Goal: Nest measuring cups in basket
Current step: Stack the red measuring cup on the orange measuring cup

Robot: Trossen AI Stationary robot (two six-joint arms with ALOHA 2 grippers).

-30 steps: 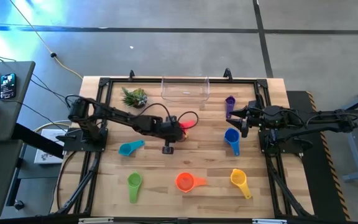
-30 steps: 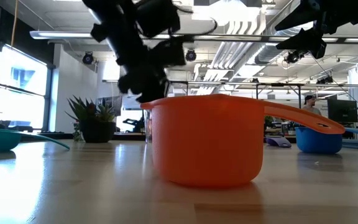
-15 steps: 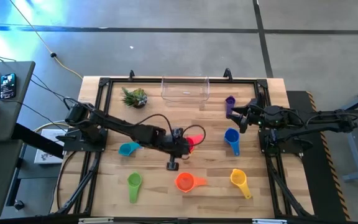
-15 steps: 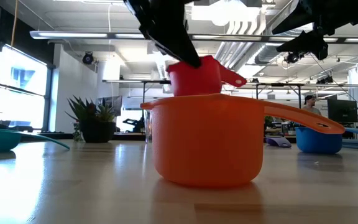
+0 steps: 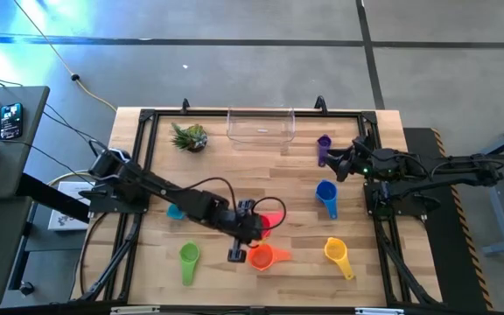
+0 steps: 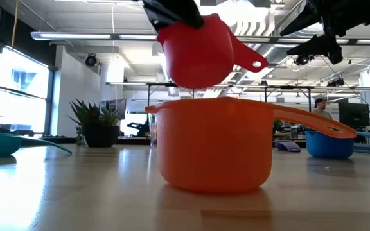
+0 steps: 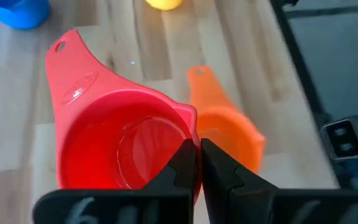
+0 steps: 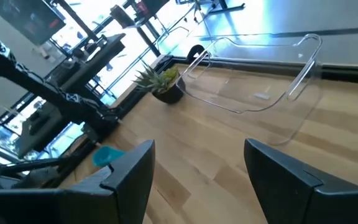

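The left tool (image 7: 197,163) pinches the red cup (image 6: 196,51) by its rim just above the orange cup (image 6: 214,144) near the tabletop's front edge, apparently to nest it. The right tool (image 8: 194,171) waits released near the right edge; the basket (image 5: 260,124) sits at the back edge.

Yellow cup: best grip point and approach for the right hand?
Judging by pose: take the yellow cup by its bowl rim, from above. It sits upright, mouth up, handle flat and pointing toward the table's front edge. Pinch the wall opposite the handle, as the left hand does on the red cup. The right hand waits open.
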